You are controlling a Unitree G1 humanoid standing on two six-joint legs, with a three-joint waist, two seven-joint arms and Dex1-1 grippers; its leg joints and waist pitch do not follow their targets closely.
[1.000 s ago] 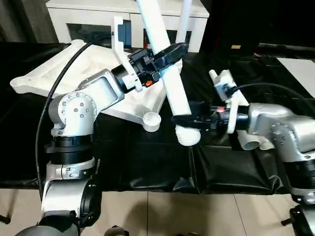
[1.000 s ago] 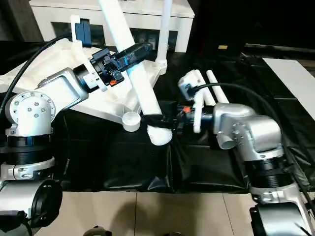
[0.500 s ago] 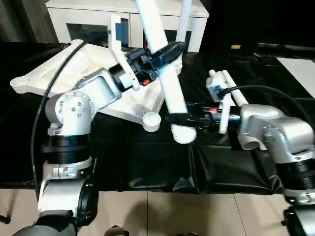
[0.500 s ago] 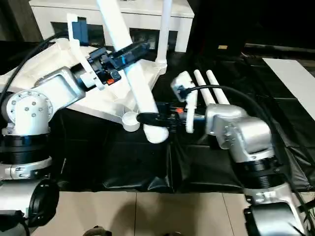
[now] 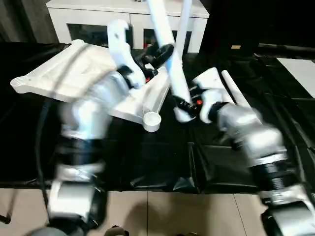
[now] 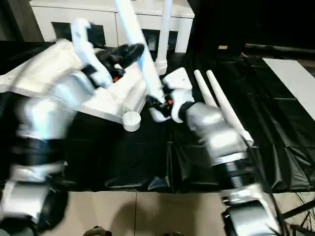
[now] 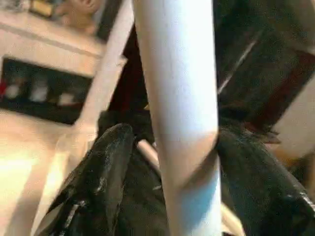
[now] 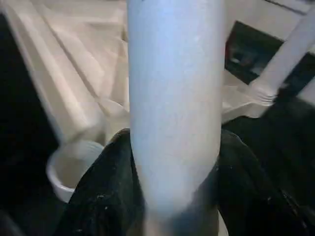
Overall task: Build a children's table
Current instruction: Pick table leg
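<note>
The white tabletop [image 5: 69, 73] lies underside up on the black table, with a round corner socket [image 5: 151, 119] nearest me. One leg [image 5: 184, 24] stands upright in its far corner. A second white leg [image 5: 170, 64] slants steeply over the tabletop's right edge. My left gripper [image 5: 160, 51] sits around its middle, fingers [image 7: 106, 167] spread, with a gap on one side. My right gripper [image 5: 183, 104] is shut on the leg's thick lower end [image 8: 172, 98], just right of the near socket. Two more legs [image 6: 221, 101] lie on the table to the right.
A white glass-door cabinet [image 5: 98, 14] stands behind the table. The black cloth [image 5: 147, 157] hangs over the front edge above a tiled floor [image 5: 172, 216]. A white surface [image 5: 301, 69] shows at the far right.
Both arms have swung fast. The held leg now stands steeper, its lower end carried back from the front edge toward the tabletop's near corner. The left fingers have spread off the leg.
</note>
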